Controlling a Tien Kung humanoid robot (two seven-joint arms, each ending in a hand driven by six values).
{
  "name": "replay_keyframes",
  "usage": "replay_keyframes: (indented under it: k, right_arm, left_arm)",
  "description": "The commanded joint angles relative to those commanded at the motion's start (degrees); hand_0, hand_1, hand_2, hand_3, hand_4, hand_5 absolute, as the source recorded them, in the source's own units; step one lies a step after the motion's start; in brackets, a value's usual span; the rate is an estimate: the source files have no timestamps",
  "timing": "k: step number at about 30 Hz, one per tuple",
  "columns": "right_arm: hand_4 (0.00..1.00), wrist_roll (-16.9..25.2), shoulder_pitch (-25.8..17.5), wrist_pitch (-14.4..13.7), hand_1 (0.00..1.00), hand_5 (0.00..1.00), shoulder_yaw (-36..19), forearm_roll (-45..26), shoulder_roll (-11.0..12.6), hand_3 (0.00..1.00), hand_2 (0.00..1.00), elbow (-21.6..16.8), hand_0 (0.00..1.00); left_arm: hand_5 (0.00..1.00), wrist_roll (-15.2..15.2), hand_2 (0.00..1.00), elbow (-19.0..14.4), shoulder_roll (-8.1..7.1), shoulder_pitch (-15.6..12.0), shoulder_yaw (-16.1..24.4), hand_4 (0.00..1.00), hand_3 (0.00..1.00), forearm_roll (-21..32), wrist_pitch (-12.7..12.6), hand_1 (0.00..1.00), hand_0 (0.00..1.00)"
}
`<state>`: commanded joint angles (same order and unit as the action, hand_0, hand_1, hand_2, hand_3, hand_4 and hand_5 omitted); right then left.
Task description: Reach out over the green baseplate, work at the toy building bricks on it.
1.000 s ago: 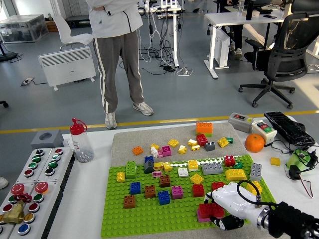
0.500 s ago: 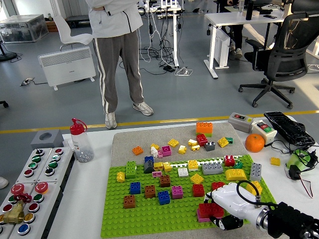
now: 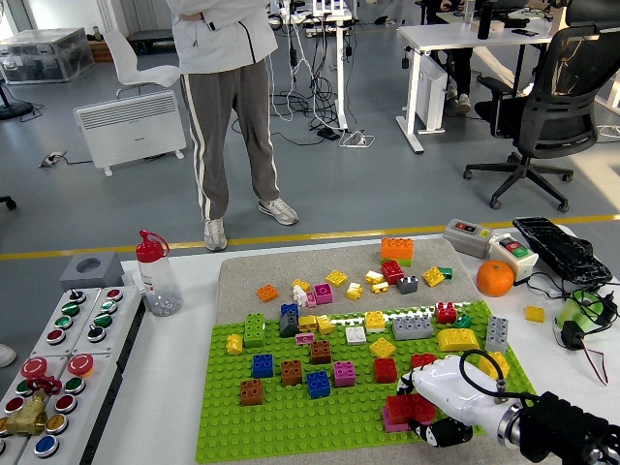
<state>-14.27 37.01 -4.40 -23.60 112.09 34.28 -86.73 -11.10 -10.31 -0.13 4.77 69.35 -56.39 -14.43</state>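
Observation:
The green baseplate (image 3: 291, 412) lies in the middle of the table with several bricks stuck on it: blue, brown, pink, red, yellow, grey. My right hand (image 3: 438, 402), white with black finger joints, rests on the plate's near right corner. Its fingers curl around a red brick (image 3: 404, 408) that sits on a pink brick (image 3: 393, 422). A red brick (image 3: 386, 369) stands just left of the hand. The left arm is out of view.
Loose bricks lie on the grey mat (image 3: 291, 266) behind the plate. An orange (image 3: 495, 278), a button box (image 3: 489, 245) and a keyboard (image 3: 565, 250) are at the right. A bottle (image 3: 155, 274) and a button panel (image 3: 60, 363) are at the left. A person (image 3: 228, 107) stands beyond the table.
The right hand has shifted very slightly left on the red brick. Nothing else has moved.

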Motion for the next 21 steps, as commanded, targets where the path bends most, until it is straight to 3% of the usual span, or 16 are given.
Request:
replay_keyframes:
  k: [21]
  right_arm:
    - [0.643,0.0,0.0,0.4,0.592,0.208,-0.4,-1.2,0.0,0.749,0.738,-0.3,0.447]
  left_arm:
    - [0.998,0.0,0.57,0.0,-0.04,0.2,0.0,0.237,0.455,0.0,0.1,0.612,0.664]
